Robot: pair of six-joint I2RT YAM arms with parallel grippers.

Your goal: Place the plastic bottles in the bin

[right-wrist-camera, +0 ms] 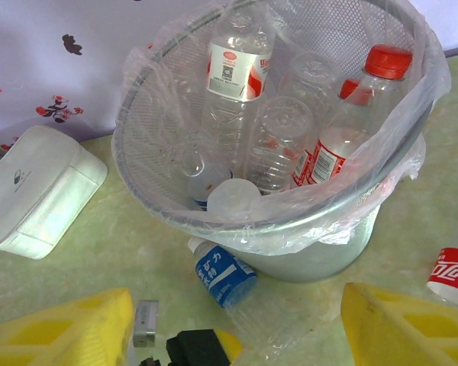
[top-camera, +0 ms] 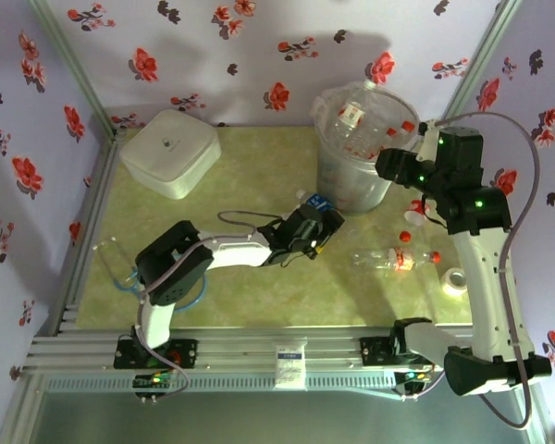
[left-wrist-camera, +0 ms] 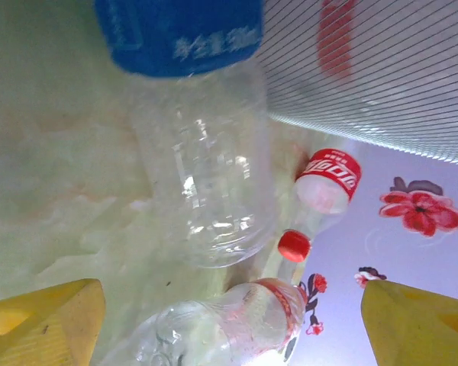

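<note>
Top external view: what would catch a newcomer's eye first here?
The bin, at the back of the table, already holds several plastic bottles inside its clear liner. A blue-label bottle lies at its base, with the open left tool close to it. More bottles with red caps lie on the table near the right arm.

Left arm [top-camera: 213, 252], right arm [top-camera: 486, 277]: white link shells, black joint housings, green LEDs [top-camera: 478, 201]. Grey cable [top-camera: 535, 155] loops off right arm. Left gripper [top-camera: 319, 225] fingers [left-wrist-camera: 42, 320] yellow, wedge-shaped.

The blue-label bottle [left-wrist-camera: 197, 145] is cropped at top.
</note>
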